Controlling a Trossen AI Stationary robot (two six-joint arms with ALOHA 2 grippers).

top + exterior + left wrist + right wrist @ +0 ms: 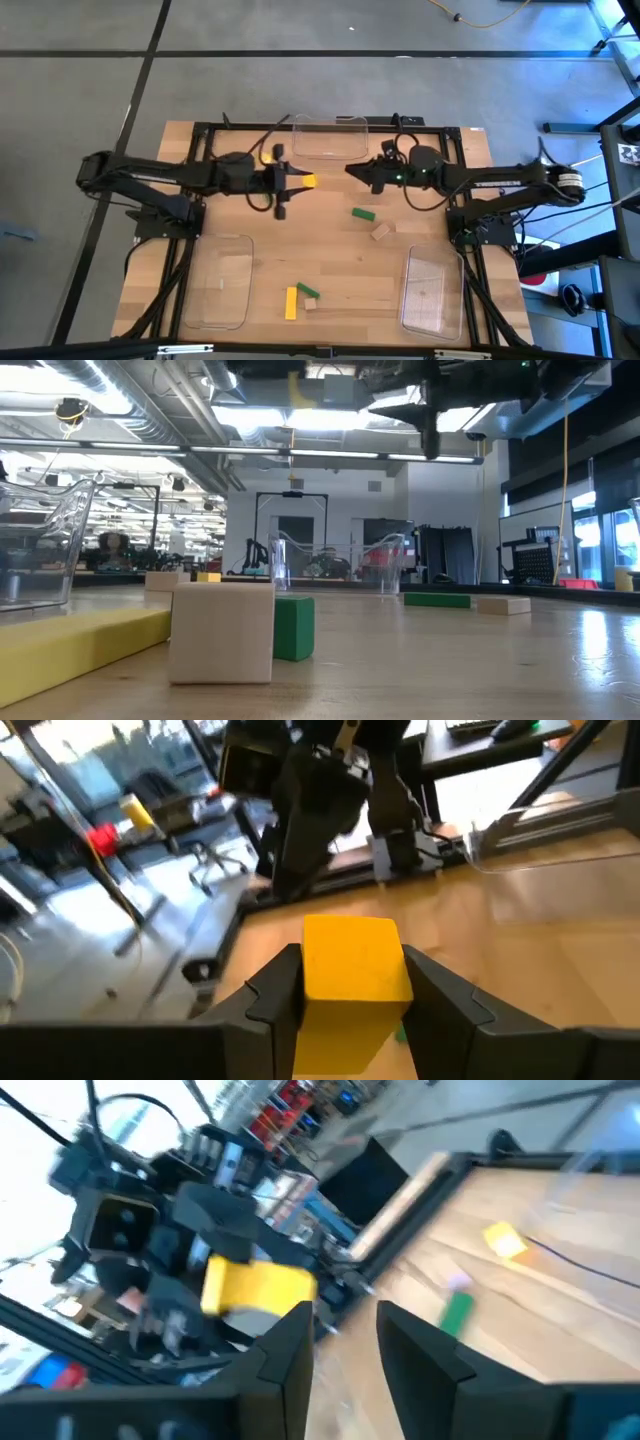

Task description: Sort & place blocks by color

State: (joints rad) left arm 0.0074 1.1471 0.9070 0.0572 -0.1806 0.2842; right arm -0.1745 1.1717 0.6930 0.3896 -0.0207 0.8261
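We see the wooden tabletop (330,260) with three clear trays (329,137) on it: one at the far edge between the arms, and one at each near corner. Both arms reach inward over the far half, tips facing each other with a gap between them. The left claw (303,181) holds a yellow block (308,181) raised off the wood; in the left wrist view its fingers (278,990) press the block's two sides, and the block's long axis seems to run roughly up and down, across the fingers. The right claw (352,171) stands just apart from that block, partly spread and empty; in its own wrist view the yellow block (258,1285) sits ahead of its tips, not between them. We judge the left arm alone carries the block, and the far tray lies just behind it, nearer than either corner tray. The other blocks rest loose: a green one (363,213) and a tan one (380,231) near the right arm, and a yellow, green and tan cluster (298,297) at the near edge.
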